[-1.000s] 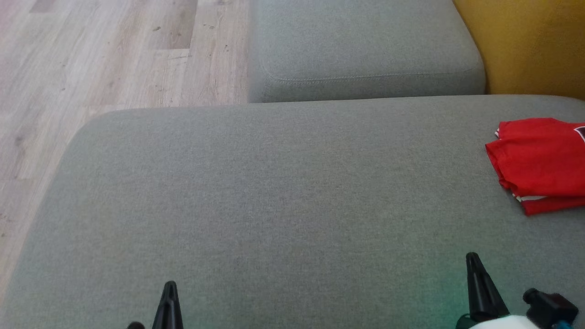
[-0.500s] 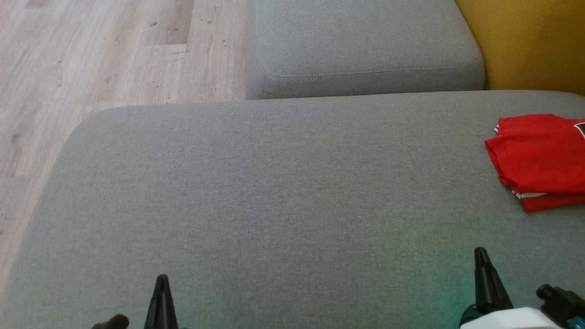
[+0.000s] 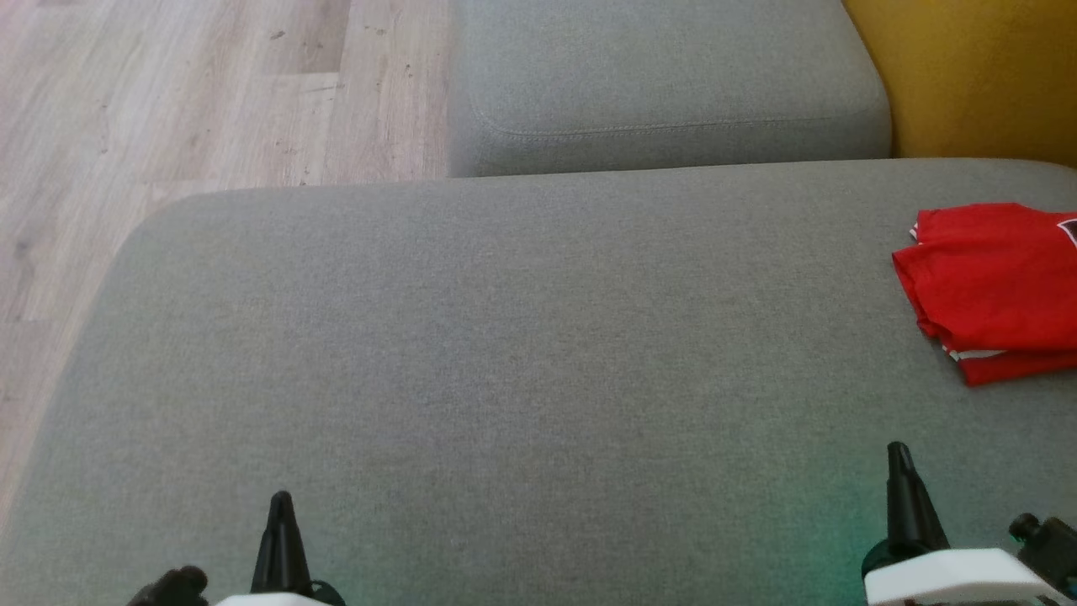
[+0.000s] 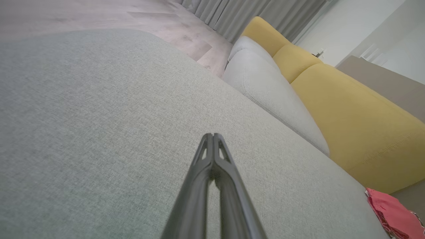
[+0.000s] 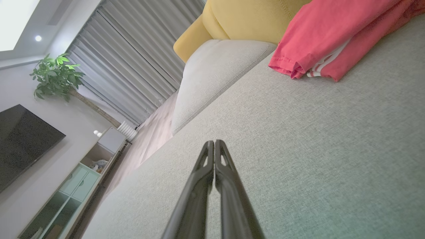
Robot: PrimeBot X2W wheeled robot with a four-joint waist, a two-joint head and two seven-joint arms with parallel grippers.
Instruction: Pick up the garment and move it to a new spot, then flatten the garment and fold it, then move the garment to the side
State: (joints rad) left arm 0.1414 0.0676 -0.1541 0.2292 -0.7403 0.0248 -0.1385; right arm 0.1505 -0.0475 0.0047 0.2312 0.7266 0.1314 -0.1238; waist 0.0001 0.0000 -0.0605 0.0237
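The garment (image 3: 993,290), a red jersey folded into a compact stack with a white striped edge peeking out below, lies at the right edge of the grey sofa seat (image 3: 522,353). It also appears as the garment (image 5: 332,33) at the top right and as the garment (image 4: 391,215) at the lower right corner. My left gripper (image 3: 281,503) sits shut at the lower left, far from the jersey. My right gripper (image 3: 899,453) is shut at the lower right, a short way in front of the jersey and apart from it. Both hold nothing: left gripper (image 4: 212,135), right gripper (image 5: 214,142).
A second grey cushion (image 3: 665,84) lies beyond the seat, with a yellow backrest (image 3: 976,76) at the top right. Wooden floor (image 3: 168,101) runs along the left. Curtains (image 5: 132,73), a plant (image 5: 56,74) and a TV cabinet (image 5: 66,186) stand across the room.
The whole head picture has shifted slightly, so the camera moved. Both shut grippers reach a little higher in the view, the left drifting left and the right drifting right. The jersey lies still.
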